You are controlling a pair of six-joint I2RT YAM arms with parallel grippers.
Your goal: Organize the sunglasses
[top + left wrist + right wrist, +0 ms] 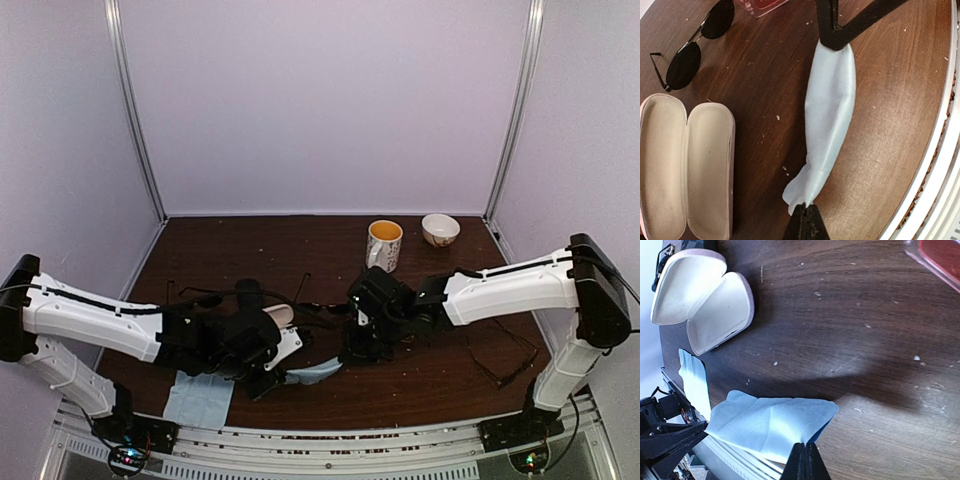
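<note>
One pair of black sunglasses (690,57) with dark lenses lies flat on the table (890,100), upper left of the left wrist view, apart from both arms and not held. Just below it in that view an open white case (685,165) lies lining up. A thin-framed pair (505,352) lies lower right in the overhead view, near the right arm's base. I have the left gripper (805,209) clenched on one corner of a light-blue cloth (830,115) and the right gripper (805,447) clenched on the opposite end. The cloth runs between them as a narrow, bunched strip near the table's front edge.

Hazards, as I judge them:
1. Each pinch holds only a corner. If I draw the arms apart, one corner may pull free and the cloth may drop, possibly over the edge.
2. The cloth is gathered, not flat. Set down like this, it would land creased.
3. A swing towards the case may drag cloth or finger across the sunglasses and shove them.
4. Grit (778,118) on the table may scratch a lens if a pair is slid.
5. The mug (384,244) stands close behind the right arm, and a wide move may tip it
</note>
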